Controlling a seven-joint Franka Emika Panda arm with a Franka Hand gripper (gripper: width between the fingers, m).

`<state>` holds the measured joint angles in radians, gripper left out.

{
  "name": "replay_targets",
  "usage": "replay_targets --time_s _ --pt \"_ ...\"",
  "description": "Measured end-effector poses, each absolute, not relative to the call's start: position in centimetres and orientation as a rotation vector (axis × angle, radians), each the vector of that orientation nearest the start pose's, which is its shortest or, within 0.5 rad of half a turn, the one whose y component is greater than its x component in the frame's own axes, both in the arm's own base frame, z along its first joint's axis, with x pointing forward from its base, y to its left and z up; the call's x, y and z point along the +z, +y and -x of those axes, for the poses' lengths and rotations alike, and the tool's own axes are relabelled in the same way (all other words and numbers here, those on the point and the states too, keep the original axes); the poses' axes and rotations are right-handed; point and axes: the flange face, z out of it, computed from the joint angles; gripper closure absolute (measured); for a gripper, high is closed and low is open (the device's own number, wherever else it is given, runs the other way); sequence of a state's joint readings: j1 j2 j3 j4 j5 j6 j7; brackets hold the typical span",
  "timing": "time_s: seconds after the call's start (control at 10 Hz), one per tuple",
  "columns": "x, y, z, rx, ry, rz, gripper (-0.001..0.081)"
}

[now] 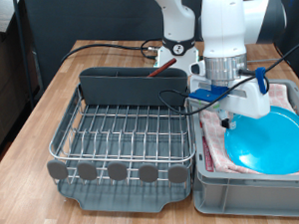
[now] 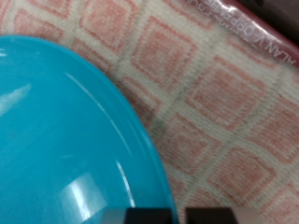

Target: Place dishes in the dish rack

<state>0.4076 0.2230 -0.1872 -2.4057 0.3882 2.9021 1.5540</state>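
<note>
A round light-blue plate [image 1: 276, 141] lies tilted on the pink checkered cloth [image 1: 215, 147] inside a grey bin at the exterior view's right. My gripper [image 1: 233, 118] is down at the plate's rim on the side nearest the dish rack [image 1: 121, 133]. In the wrist view the plate [image 2: 65, 131] fills much of the picture. The two dark fingertips [image 2: 149, 217] stand close together with the rim running into the narrow gap of the gripper [image 2: 179, 217], so it looks shut on the rim. The wire rack holds no dishes that I can see.
The grey bin [image 1: 253, 195] stands right beside the rack's tray. A tall grey utensil caddy [image 1: 128, 85] lines the rack's far side, and a row of grey discs [image 1: 117, 171] its near side. Cables lie on the wooden table behind. The cloth [image 2: 234, 112] covers the bin floor.
</note>
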Motion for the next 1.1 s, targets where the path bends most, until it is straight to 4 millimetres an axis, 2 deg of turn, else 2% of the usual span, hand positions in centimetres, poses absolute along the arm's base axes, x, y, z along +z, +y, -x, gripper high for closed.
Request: replay_targets --time_s 1.1 --pt "29.5 9.8 -50.0 -0.128 2.251 1.935 0.0789"
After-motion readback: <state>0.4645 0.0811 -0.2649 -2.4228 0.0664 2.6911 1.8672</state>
